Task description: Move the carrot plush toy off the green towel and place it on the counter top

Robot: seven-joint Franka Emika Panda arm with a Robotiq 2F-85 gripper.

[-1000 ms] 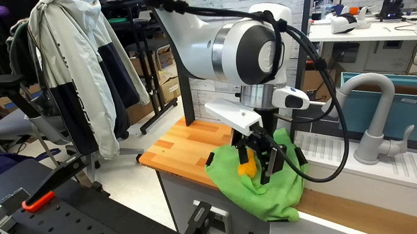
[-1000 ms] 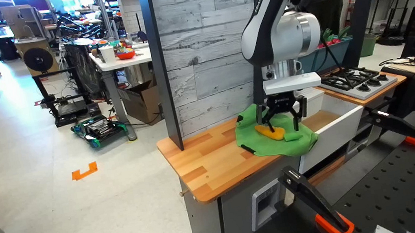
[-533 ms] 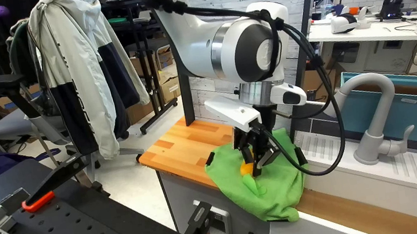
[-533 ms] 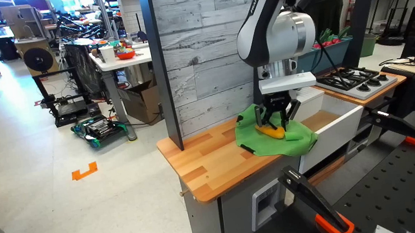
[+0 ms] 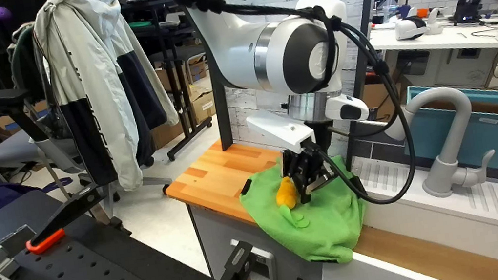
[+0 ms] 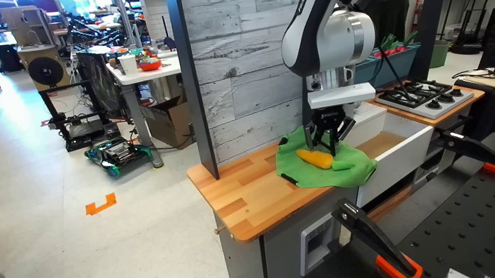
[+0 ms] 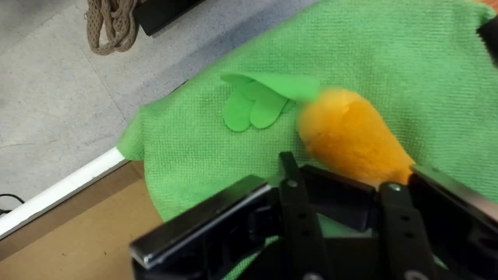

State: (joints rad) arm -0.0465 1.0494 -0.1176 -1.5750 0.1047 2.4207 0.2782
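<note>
The orange carrot plush toy (image 6: 315, 159) with its green felt top lies on the green towel (image 6: 315, 179), which is spread over the end of the wooden counter top (image 6: 246, 193). In both exterior views my gripper (image 6: 333, 150) is low over the towel, right beside the carrot, its fingers drawn together. The wrist view shows the orange body (image 7: 350, 136) just beyond the fingers, outside them, its narrow end partly hidden behind the gripper. No part of the toy is seen between the fingertips. Whether they touch the toy or the cloth I cannot tell.
The towel hangs over the counter's front edge toward a white-fronted drawer (image 5: 383, 278). A sink with a grey faucet (image 5: 447, 145) stands at one side, with a stove (image 6: 423, 98) farther along. Behind the counter rises a wood-panel wall (image 6: 245, 60). Black clamps (image 6: 375, 237) stick up in front.
The gripper's fingers have come together. The carrot, earlier beneath and between them, has slid out to one side toward the bare wood, and the towel has shifted slightly the same way.
</note>
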